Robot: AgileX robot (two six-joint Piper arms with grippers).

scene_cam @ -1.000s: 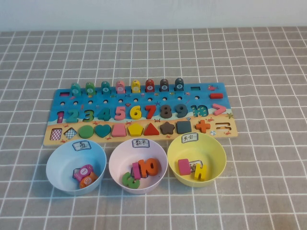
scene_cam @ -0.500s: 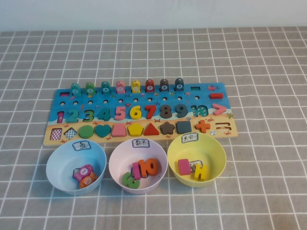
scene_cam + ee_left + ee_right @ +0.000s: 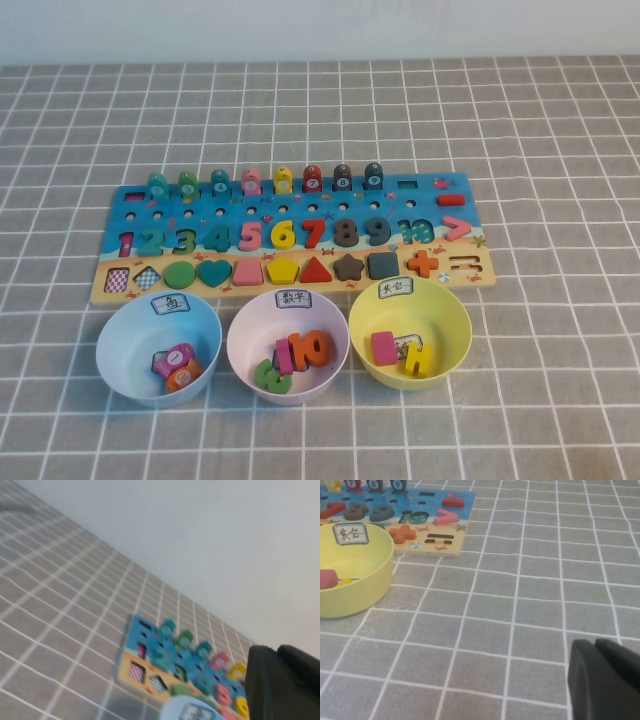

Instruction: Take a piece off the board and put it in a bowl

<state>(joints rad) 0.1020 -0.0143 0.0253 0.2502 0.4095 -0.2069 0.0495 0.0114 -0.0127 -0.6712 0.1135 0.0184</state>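
The dark green round piece [image 3: 180,273] lies in its slot on the sandy strip of the board [image 3: 430,207], third from the left, beside the teal heart [image 3: 213,271]. The pale yellow bowl [image 3: 455,310] stands in front of the board's right end, with a pink block and a yellow piece in it. It also shows in the right wrist view [image 3: 380,565]. Neither arm shows in the high view. My left gripper [image 3: 277,650] is shut and empty, raised off the board's left end. My right gripper [image 3: 595,642] is shut and empty, above the cloth to the right of the yellow bowl.
A light blue bowl [image 3: 110,330] and a pale pink bowl [image 3: 240,325], both with pieces in them, stand in front of the board, left of the yellow bowl. Ring pegs [image 3: 282,180] stand along the board's far edge. Grey checked cloth covers the table.
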